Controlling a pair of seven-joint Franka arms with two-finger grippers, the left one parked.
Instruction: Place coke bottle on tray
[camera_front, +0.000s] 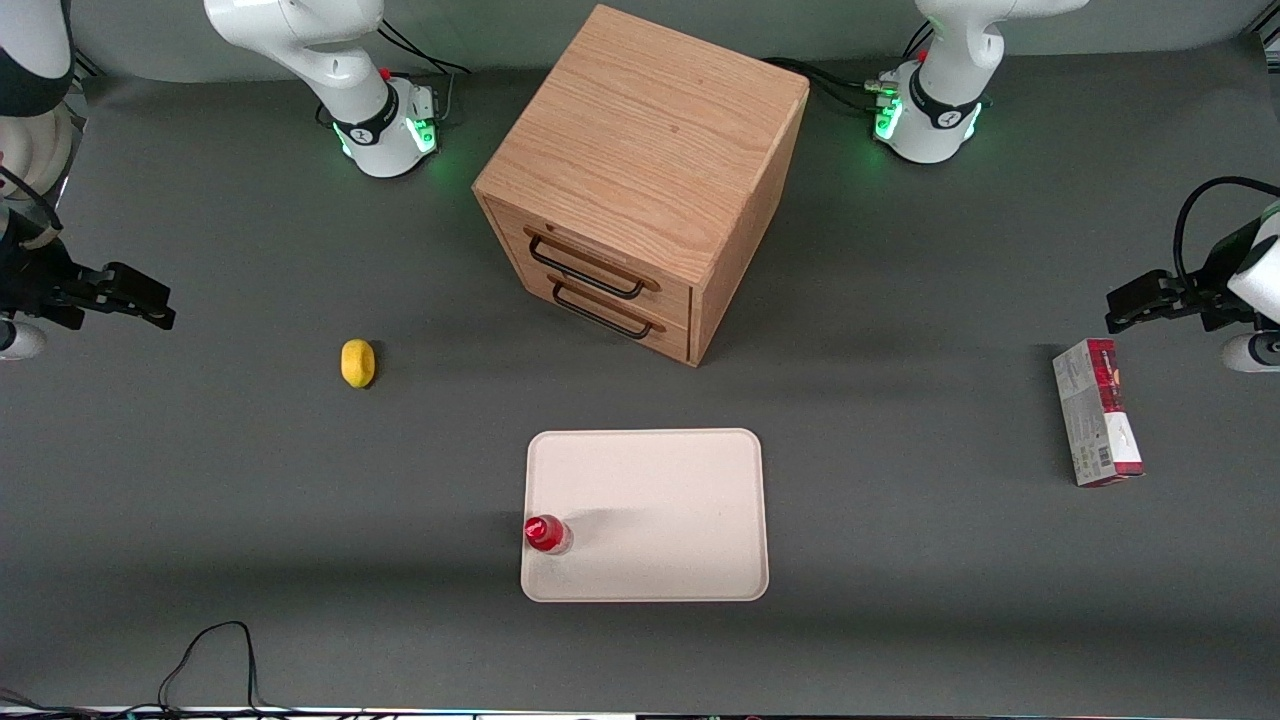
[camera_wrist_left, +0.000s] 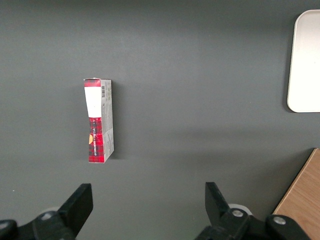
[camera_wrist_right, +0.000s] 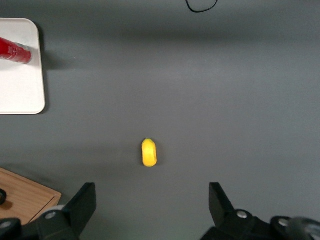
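Note:
The coke bottle, clear with a red cap and red label, stands upright on the cream-white tray, in the tray's corner nearest the front camera toward the working arm's end. It also shows in the right wrist view on the tray. My right gripper hangs open and empty at the working arm's end of the table, well away from the tray. In the right wrist view the gripper holds nothing between its fingers.
A wooden drawer cabinet stands farther from the camera than the tray. A yellow lemon lies between my gripper and the tray. A red-and-grey carton box lies toward the parked arm's end. A black cable loops near the table's front edge.

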